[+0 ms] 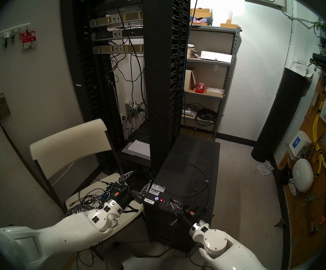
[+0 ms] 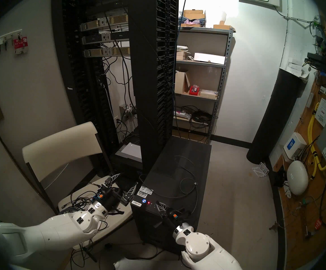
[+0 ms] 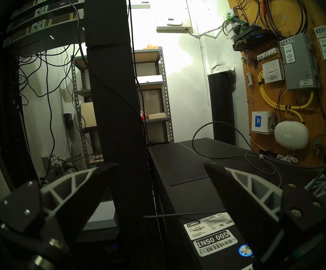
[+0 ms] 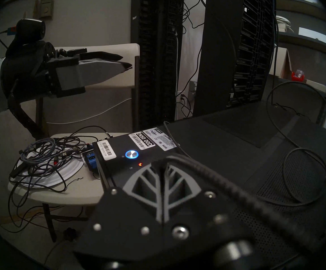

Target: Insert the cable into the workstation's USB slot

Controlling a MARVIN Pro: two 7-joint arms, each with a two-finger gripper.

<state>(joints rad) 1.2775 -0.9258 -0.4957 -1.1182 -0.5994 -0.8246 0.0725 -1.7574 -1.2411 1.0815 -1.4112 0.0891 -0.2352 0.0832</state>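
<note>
Right gripper [image 4: 163, 167] is closed on the cable [image 1: 201, 178] plug at the workstation [image 1: 187, 166] top's front edge; the cord loops across the top. Left gripper [image 1: 136, 181] stands wide, empty, above the chair [image 1: 70, 146]. Right wrist view alone shows a plate [image 4: 68, 173] under heaped cords [image 4: 47, 156].

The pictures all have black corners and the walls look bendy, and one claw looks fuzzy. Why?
Both head views: a fisheye lens leaves a dark rim and bows the server rack. Left wrist view: bright, greenish light on the wall, with the blue-lit button glowing. Right wrist view: the right claw sits too near the lens, so it and the thick cord across it blur, while the workstation stays sharper.
</note>
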